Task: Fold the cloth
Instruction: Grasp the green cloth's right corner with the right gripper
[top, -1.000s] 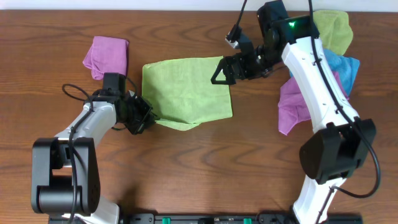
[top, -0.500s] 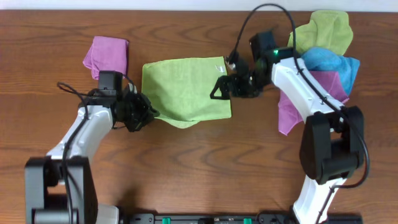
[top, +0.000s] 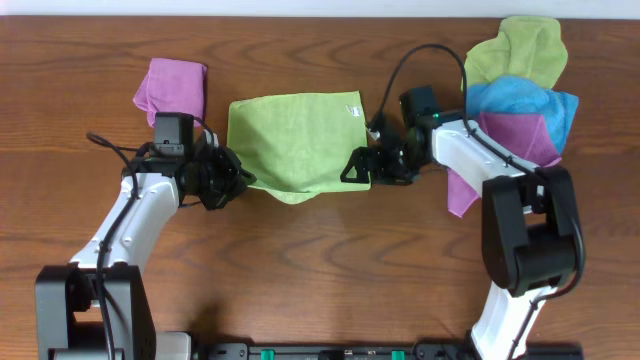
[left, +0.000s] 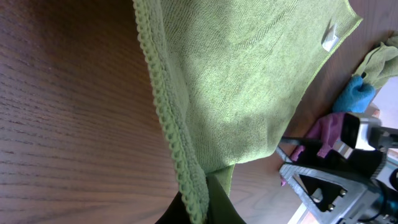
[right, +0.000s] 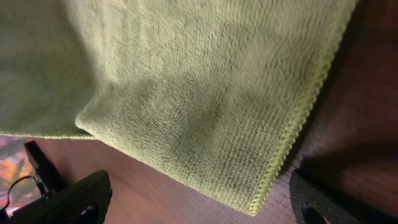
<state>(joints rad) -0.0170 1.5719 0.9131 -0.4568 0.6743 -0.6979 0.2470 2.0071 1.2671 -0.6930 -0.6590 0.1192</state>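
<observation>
The lime-green cloth (top: 297, 143) lies on the wooden table, its near edge sagging into a fold. My left gripper (top: 237, 183) is shut on the cloth's near-left edge; the left wrist view shows the stitched hem (left: 163, 118) pinched between the black fingers (left: 204, 208). My right gripper (top: 362, 170) is open at the cloth's near-right corner. The right wrist view shows that corner (right: 252, 208) lying on the wood between the two spread fingers (right: 199, 202), not gripped.
A purple cloth (top: 173, 88) lies at the far left. At the far right is a pile: an olive-green cloth (top: 515, 50), a blue cloth (top: 520, 100) and a purple cloth (top: 500, 150). A white tag (top: 351, 108) marks the green cloth's far-right corner.
My right gripper has moved down towards the cloth's near-right corner. The cloth has shifted slightly. My left gripper has kept its hold.
</observation>
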